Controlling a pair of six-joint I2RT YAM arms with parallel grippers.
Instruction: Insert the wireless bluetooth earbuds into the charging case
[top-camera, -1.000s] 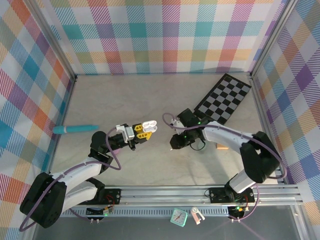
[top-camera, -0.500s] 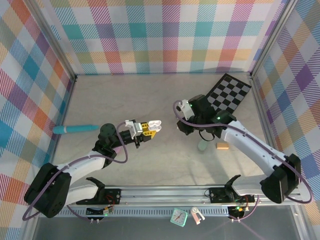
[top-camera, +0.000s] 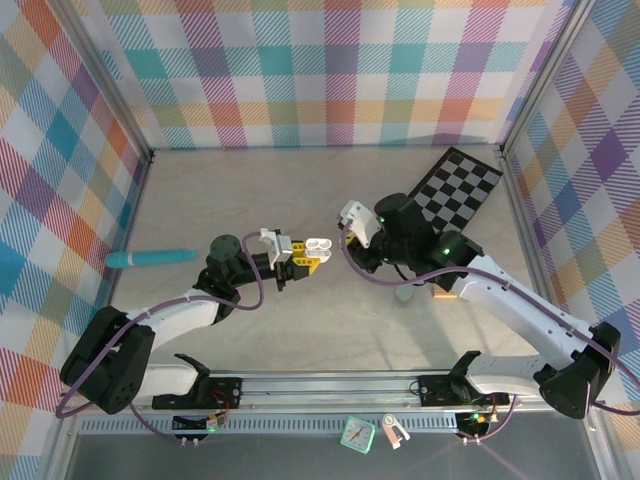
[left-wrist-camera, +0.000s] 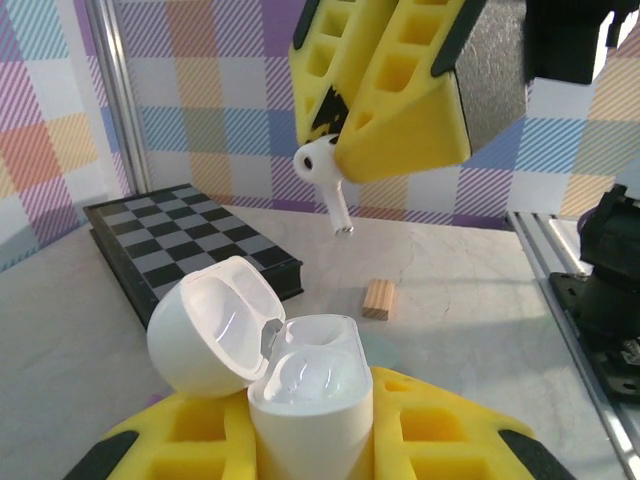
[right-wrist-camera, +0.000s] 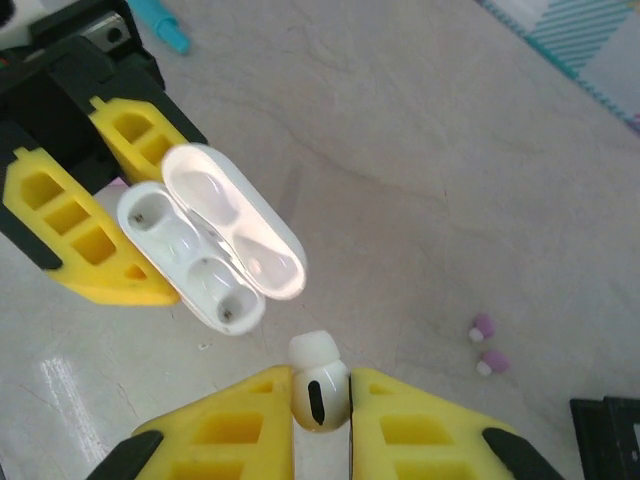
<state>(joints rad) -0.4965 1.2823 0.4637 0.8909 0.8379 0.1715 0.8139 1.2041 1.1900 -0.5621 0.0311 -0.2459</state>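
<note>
The white earbud (right-wrist-camera: 318, 385) is pinched by its head in the right gripper (right-wrist-camera: 320, 402), jaws closed down to the bud's width, and in the left wrist view its stem hangs free below the fingers. It sits just short of the charging case (right-wrist-camera: 200, 255), near it but not touching. The case stands upright in the left gripper (left-wrist-camera: 310, 440), jaws tight on its body, lid (left-wrist-camera: 208, 325) swung open, and both wells look empty to me.

My worries from here:
- The hold is on a tiny rounded surface. Any brush of the stem against a well's rim could twist the bud or squirt it out onto the table (right-wrist-camera: 420, 150).
- The stem looks tilted against the well. If I drive in without squaring it up, I'd expect it to jam at the mouth.
- The open lid stands close to my approach. Clipping it with a yellow finger could flip it shut or shove the case in its clamp.
- Both pieces are held off the table, so a small wobble on either arm counts.

Two lilac buds (right-wrist-camera: 482, 327) lie loose on the table, well apart from all this
</note>
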